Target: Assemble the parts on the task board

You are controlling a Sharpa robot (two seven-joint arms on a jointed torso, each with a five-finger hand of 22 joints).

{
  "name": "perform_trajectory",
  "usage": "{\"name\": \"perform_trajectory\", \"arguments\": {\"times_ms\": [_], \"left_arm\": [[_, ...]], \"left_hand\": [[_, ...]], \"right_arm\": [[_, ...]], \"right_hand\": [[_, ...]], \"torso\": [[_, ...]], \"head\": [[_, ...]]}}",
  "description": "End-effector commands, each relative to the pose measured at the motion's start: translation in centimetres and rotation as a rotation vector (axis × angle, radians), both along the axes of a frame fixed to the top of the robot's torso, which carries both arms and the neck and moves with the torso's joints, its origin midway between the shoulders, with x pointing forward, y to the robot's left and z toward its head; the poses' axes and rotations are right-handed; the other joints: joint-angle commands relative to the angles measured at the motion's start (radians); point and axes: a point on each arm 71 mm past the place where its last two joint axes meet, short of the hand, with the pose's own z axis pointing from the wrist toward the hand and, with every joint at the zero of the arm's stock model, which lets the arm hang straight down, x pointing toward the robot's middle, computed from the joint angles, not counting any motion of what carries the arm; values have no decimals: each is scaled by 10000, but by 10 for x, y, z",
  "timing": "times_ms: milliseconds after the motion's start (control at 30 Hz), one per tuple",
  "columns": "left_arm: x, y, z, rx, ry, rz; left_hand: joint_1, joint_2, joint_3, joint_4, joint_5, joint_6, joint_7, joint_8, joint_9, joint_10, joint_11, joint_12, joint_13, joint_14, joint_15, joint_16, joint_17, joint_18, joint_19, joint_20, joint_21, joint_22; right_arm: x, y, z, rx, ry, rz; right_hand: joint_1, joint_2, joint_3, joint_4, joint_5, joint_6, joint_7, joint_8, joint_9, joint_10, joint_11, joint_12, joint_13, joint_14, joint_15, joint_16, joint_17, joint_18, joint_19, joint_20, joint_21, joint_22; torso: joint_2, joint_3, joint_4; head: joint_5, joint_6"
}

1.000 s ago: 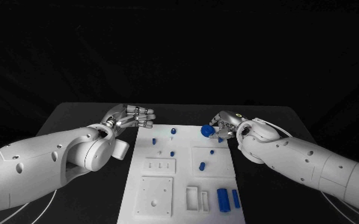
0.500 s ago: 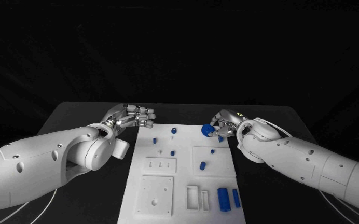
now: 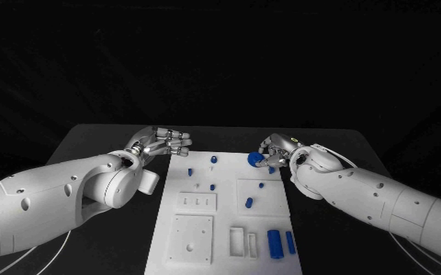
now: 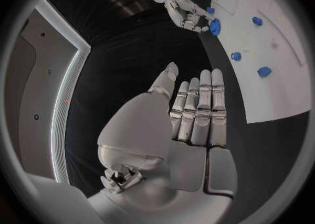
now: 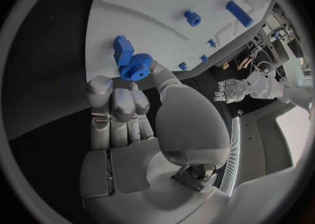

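The white task board point(image 3: 230, 179) lies mid-table between my hands. My right hand point(image 3: 278, 151) hovers over the board's far right corner and pinches a blue gear point(image 3: 255, 158) between thumb and fingers; in the right wrist view the toothed gear point(image 5: 136, 67) sits at the fingertips, just in front of a blue block point(image 5: 121, 48) on the board point(image 5: 151, 3). My left hand point(image 3: 162, 142) hangs off the board's far left corner, holding nothing, thumb apart from the fingers point(image 4: 198, 109). The left wrist view shows the right hand point(image 4: 186, 13) with the gear point(image 4: 215, 26).
Small blue pegs point(image 3: 213, 160) point(image 3: 190, 173) point(image 3: 260, 186) stand on the far half of the board. Two long blue pieces point(image 3: 274, 243) point(image 3: 289, 243) lie at its near right. White raised plates point(image 3: 195, 202) point(image 3: 191, 240) sit at the near left. Black table surrounds the board.
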Motion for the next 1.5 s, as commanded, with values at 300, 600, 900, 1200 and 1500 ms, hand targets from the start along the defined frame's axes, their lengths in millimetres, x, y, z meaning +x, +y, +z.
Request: {"name": "perform_trajectory", "arguments": {"times_ms": [300, 600, 900, 1200, 1500], "left_arm": [[-1, -2, 1, -15, -27, -213], [-1, -2, 1, -2, -26, -217], [-1, -2, 1, 7, -25, -227], [-1, -2, 1, 13, -10, -227], [-1, -2, 1, 24, 5, -222]], "left_hand": [[-12, 43, -58, 1, -8, -73, 4, 3, 6, -8, -16, 24, 14, 30, 45, 55, 7, -161, 52, 17, 18, -25], [-12, 43, -58, 1, -8, -73, 4, 3, 6, -8, -16, 24, 14, 30, 45, 55, 7, -161, 52, 17, 18, -25], [-12, 43, -58, 1, -8, -73, 4, 3, 6, -8, -16, 24, 14, 30, 45, 55, 7, -161, 52, 17, 18, -25], [-12, 43, -58, 1, -8, -73, 4, 3, 6, -8, -16, 24, 14, 30, 45, 55, 7, -161, 52, 17, 18, -25], [11, 48, -58, 14, 7, -82, 4, 3, 7, -12, -15, 26, 15, 28, 44, 55, 6, -158, 53, 16, 29, -42]], "right_arm": [[2, 3, -2, -345, -62, 35], [2, 4, -2, -390, -85, 118], [3, 8, -5, -464, 150, 234], [3, 9, -7, -492, 340, 277], [4, 9, -11, -621, 612, 309]], "right_hand": [[-5, -98, -15, -22, -121, -941, 271, -1, -1816, -121, 163, -74, -88, -3, 97, 0, -22, 99, 312, 83, 29, 936], [66, -131, 117, 84, -141, -878, 345, 0, -3447, -106, 209, 32, -102, -17, 126, 79, 23, 121, 310, 119, 140, 950], [30, 10, 191, -77, -5, -630, 314, -7, -3628, -81, 185, 64, -78, -6, 112, 112, 59, 101, 308, 105, 200, 960], [-367, 167, 1510, -486, 689, 61, 276, -12, -4554, -48, 129, 83, -21, 9, 62, 189, 167, 59, 289, 52, 367, 980], [-523, 183, 2069, -681, 1075, 282, 269, -8, -5230, -60, 101, 67, -8, 8, 55, 193, 196, 53, 264, 43, 424, 982]], "torso": [[-7, 4, 3], [7, 15, -18], [0, 15, 4], [-1, 4, -3], [6, 9, -12]], "head": [[30, -28], [34, -13], [37, -47], [62, -46], [68, -80]]}}
